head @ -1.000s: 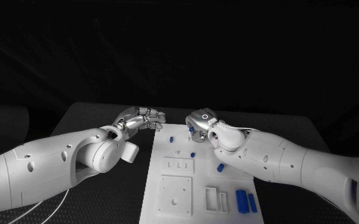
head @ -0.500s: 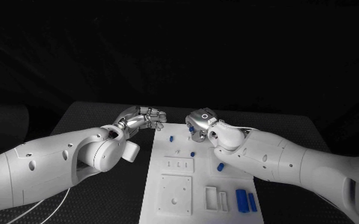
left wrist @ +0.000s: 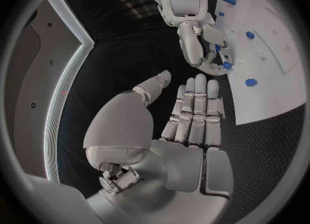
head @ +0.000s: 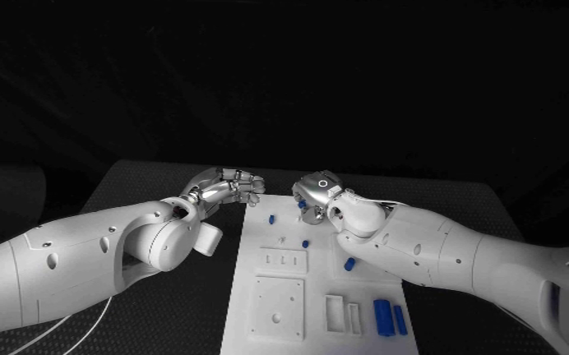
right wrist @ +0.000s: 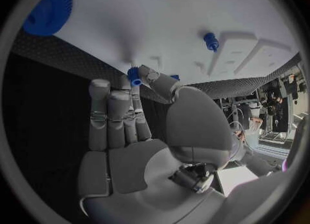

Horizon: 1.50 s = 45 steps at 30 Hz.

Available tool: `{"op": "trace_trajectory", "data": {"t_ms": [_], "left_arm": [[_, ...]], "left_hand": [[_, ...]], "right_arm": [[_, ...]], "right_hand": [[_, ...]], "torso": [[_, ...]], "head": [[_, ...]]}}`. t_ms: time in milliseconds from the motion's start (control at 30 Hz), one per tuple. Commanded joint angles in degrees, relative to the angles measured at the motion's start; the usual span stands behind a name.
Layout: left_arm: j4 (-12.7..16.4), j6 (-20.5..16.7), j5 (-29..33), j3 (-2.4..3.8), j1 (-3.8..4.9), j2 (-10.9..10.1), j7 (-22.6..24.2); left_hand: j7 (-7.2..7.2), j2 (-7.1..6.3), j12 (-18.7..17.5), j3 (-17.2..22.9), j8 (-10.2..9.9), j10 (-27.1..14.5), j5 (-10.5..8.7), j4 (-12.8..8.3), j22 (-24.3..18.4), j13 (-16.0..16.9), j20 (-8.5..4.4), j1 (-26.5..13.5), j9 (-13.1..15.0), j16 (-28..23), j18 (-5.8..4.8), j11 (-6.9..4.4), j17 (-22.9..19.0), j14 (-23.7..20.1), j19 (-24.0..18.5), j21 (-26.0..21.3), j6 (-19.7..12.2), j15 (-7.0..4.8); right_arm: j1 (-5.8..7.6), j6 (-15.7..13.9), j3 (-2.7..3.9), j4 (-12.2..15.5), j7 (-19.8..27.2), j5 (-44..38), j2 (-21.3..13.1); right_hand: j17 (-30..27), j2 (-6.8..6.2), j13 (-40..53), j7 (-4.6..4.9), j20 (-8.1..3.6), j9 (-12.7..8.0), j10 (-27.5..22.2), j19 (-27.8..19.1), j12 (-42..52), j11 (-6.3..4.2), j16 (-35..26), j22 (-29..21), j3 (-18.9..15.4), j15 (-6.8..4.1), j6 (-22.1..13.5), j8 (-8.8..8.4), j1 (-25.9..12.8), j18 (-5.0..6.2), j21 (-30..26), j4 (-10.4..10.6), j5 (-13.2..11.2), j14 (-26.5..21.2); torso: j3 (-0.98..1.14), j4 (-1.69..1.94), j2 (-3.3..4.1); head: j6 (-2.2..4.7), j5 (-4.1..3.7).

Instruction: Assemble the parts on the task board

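R hand pinch, L hand free.
My right silver hand point(right wrist: 139, 131) pinches a small blue gear point(right wrist: 134, 76), half hidden by fingertips, over the white plate task board point(head: 279, 306); left silver hand point(left wrist: 187, 126) flat, fingers straight, holding nothing.

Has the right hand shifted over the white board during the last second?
Barely. Against the task board, which stays put, the right hand has only crept slightly toward the far edge, pinching a small blue part there. The left hand hangs beside the board.

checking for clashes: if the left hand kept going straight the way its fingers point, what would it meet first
Most likely the right hand. In the left wrist view the left hand points its straight fingers at it, close beside the task board edge. Depth is unclear, so it could pass just short of it over bare table.
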Motion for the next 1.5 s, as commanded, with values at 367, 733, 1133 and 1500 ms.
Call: {"op": "trace_trajectory", "data": {"t_ms": [367, 733, 1133, 1500], "left_arm": [[0.11, 0.83, -0.22, 0.06, 0.18, 0.19, 0.23], [0.14, 0.79, -0.22, 0.06, 0.22, 0.19, 0.22], [0.11, 0.69, -0.22, 0.06, 0.22, 0.07, 0.20], [-0.38, 0.83, -0.33, 0.07, 0.32, -0.91, 0.33]], "left_hand": [[0.26, -0.05, -0.26, 0.05, -0.38, -0.28, -0.26, 0.42, 1.23, -0.08, -0.15, -0.77, -0.09, 0.12, 1.16, -0.06, -0.06, -0.42, -0.38, 0.35, -0.33, 0.09], [0.27, -0.10, -0.29, 0.06, -0.39, -0.30, -0.27, 0.42, 1.23, -0.08, -0.15, -0.78, -0.09, 0.12, 1.17, -0.05, -0.07, -0.43, -0.39, 0.36, -0.35, 0.09], [0.34, -0.18, -0.53, 0.16, -0.49, -0.59, -0.24, 0.41, 1.22, -0.17, -0.14, -0.75, -0.13, 0.14, 1.20, 0.09, -0.08, -0.45, -0.45, 0.44, -0.54, 0.10], [0.36, -0.18, -0.59, 0.19, -0.50, -0.65, -0.23, 0.41, 1.22, -0.18, -0.14, -0.74, -0.13, 0.15, 1.20, 0.13, -0.09, -0.46, -0.46, 0.47, -0.56, 0.10]], "right_arm": [[-0.10, 2.73, -0.08, -0.72, 0.66, 0.57, 0.48], [-0.10, 2.47, -0.14, -1.03, 1.00, 1.80, 0.69], [-0.09, -0.10, -0.13, -0.10, 1.34, 2.44, -0.39], [0.43, -2.45, 3.57, 11.24, 1.80, 7.08, -9.50]], "right_hand": [[-0.85, -1.10, -0.39, 1.15, -0.36, -0.29, -1.75, -0.41, -1.45, 1.67, 0.26, 1.05, 0.43, 0.38, -2.12, -1.51, 0.30, 2.38, 0.16, -0.26, 0.14, -0.96], [-1.78, -2.96, -1.87, 2.60, -0.02, -1.22, -6.59, -0.84, -1.60, 3.15, 0.28, 0.86, 0.26, 1.81, -5.28, -3.45, 0.26, 2.38, -0.25, 0.33, 0.09, -1.31], [-2.70, -4.67, -3.09, 3.12, 0.19, -2.25, -11.03, -1.32, -1.53, 4.25, 0.17, 0.66, -0.19, 2.89, -8.13, -4.87, 0.32, 2.38, -0.99, 0.86, 0.26, -1.65], [-2.98, -4.89, -2.78, 3.14, 0.12, -2.28, -9.83, -1.04, -0.91, 4.12, 0.40, 0.68, -0.02, 2.77, -7.54, -4.42, 0.02, 2.38, -1.05, 1.52, 0.22, -1.62]], "torso": [[-0.06, 0.01, 0.06], [-0.11, -0.01, 0.07], [-0.08, -0.03, 0.09], [0.12, -0.86, -0.01]], "head": [[0.02, -0.09], [0.00, -0.05], [0.05, -0.01], [1.07, 0.24]]}}
